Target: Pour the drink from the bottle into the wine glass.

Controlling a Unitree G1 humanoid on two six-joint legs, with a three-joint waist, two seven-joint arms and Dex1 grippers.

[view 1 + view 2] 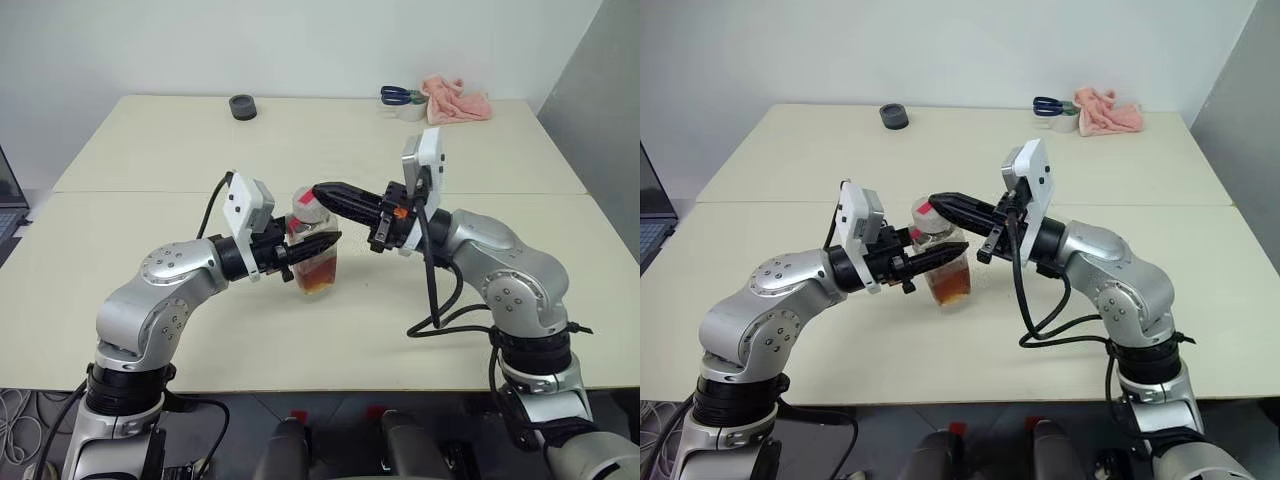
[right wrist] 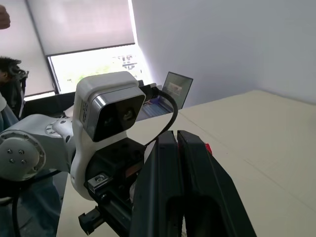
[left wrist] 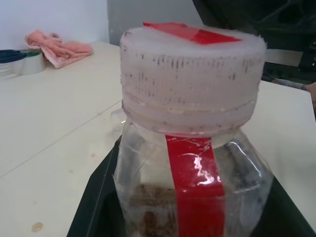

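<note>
The bottle (image 1: 315,262) stands on the table (image 1: 150,150) near its middle, and my left gripper (image 1: 325,243) is shut on its clear body from the left. The amber drink (image 1: 318,276) fills the lower part. In the left wrist view the white cap (image 3: 190,84) with its red strip sits on the neck, and a red label runs down the front. My right gripper (image 1: 320,190) reaches in from the right, shut, its tip just over the cap. In the right wrist view its fingers (image 2: 195,163) are pressed together with nothing between them. The wine glass is partly in view behind the bottle.
A black tape roll (image 1: 243,106) lies at the table's far edge. A pink cloth (image 1: 457,100), blue-handled scissors (image 1: 400,95) and a white tape roll (image 1: 408,110) lie at the far right. A laptop (image 1: 8,200) sits off the left side, and a person (image 2: 10,79) stands there.
</note>
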